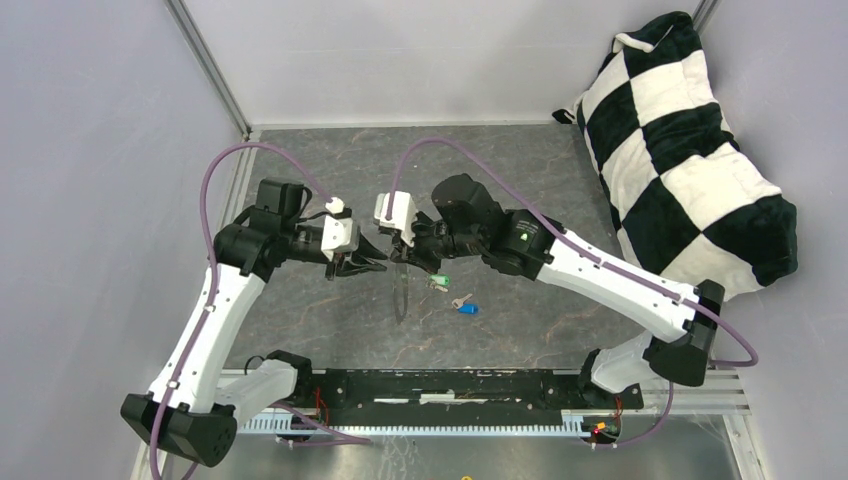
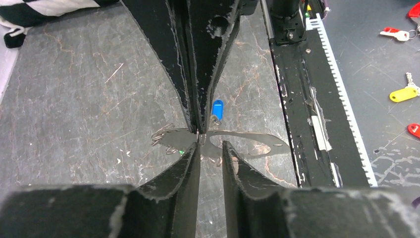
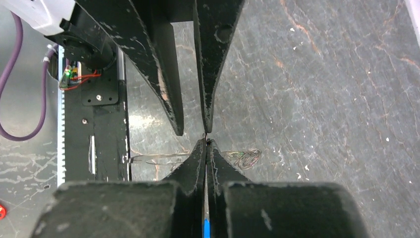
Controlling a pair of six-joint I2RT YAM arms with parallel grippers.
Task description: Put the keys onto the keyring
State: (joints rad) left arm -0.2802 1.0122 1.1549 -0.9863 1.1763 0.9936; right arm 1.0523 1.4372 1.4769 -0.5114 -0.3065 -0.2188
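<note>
The keyring [image 1: 401, 292] is a thin grey loop hanging from my right gripper [image 1: 401, 250], which is shut on its top end above the mat. In the right wrist view the shut fingertips [image 3: 206, 144] pinch it, and the loop [image 3: 158, 156] trails off to the left. My left gripper [image 1: 372, 265] is open and faces the right one tip to tip; its fingers [image 2: 190, 163] stand apart with nothing between them. The green-headed key [image 1: 437, 282] and the blue-headed key [image 1: 466, 307] lie on the mat, right of the loop. The blue key also shows in the left wrist view [image 2: 217, 109].
A black-and-white checkered cushion [image 1: 690, 150] lies at the back right. A black rail [image 1: 450, 385] runs along the near edge. Beyond it lie spare tagged keys, yellow [image 2: 403, 93] and red [image 2: 396, 33]. Grey walls close in the left and back.
</note>
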